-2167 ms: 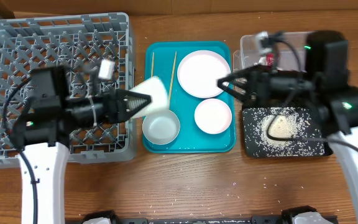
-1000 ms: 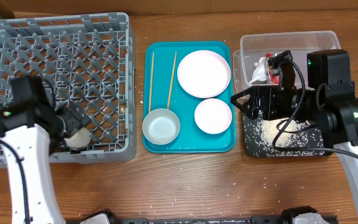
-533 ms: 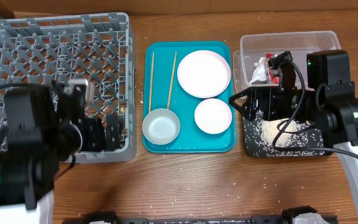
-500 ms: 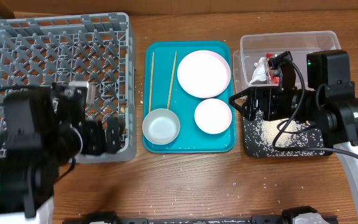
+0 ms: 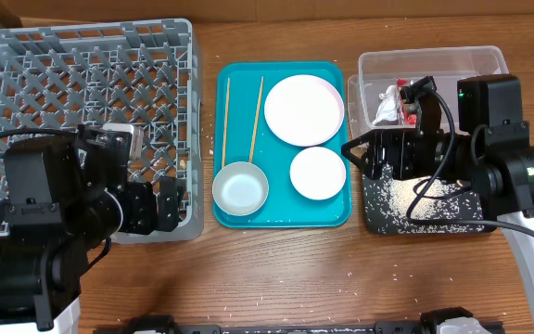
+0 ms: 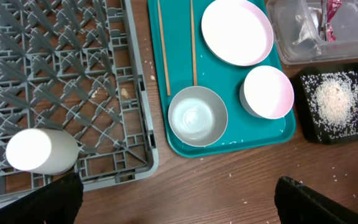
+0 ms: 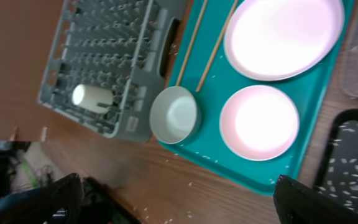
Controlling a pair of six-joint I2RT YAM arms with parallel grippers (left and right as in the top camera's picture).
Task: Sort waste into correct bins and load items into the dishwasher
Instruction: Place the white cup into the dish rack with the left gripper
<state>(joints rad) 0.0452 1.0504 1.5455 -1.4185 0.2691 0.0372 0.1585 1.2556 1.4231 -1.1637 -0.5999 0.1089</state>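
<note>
The small white cup (image 6: 39,151) lies on its side in the front of the grey dishwasher rack (image 5: 82,83); the left arm hides it from overhead. High above the rack's front right corner, my left gripper (image 5: 153,206) is open and empty. On the teal tray (image 5: 281,215) are two chopsticks (image 5: 255,107), the large plate (image 5: 304,109), the small dish (image 5: 317,173) and the metal bowl (image 5: 240,188). The red and silver-white wrapper (image 5: 402,100) lies in the clear tub (image 5: 434,63). My right gripper (image 5: 364,155) hangs open and empty by the tray's right edge.
The black tray (image 5: 420,199) at front right holds scattered rice. Loose grains dot the wooden table (image 5: 276,269) in front of both trays. The right arm (image 5: 489,139) spans the clear tub and the black tray.
My left arm has risen from the rack's front and moved right, leaving the cup lying in the rack. The right arm has moved lower and sideways, and its gripper has opened wider.
</note>
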